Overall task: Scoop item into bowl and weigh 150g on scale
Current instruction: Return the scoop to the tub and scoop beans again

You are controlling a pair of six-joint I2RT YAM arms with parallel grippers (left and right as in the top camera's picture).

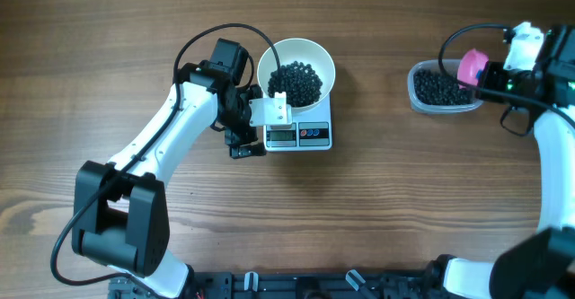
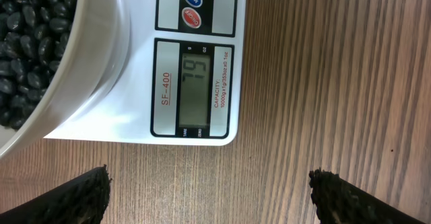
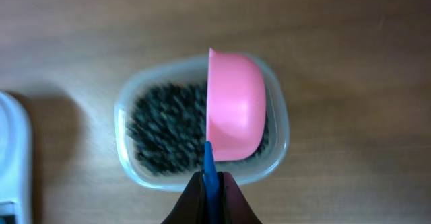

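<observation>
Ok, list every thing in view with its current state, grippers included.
bowl: sitting on the scale, partly filled with beans.
scale: switched on, digits showing on its display.
tub: lidless, holding beans.
scoop: above the tub, gripped by its blue handle.
left gripper: open, empty, beside the scale's display edge.
right gripper: shut on the scoop handle.

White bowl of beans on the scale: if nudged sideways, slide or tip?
Probably slides rather than tips: the bowl looks wide and deep, with beans sitting low inside. Its glossy wall on the smooth scale suggests little grip. The loose beans may shift if jolted.
</observation>
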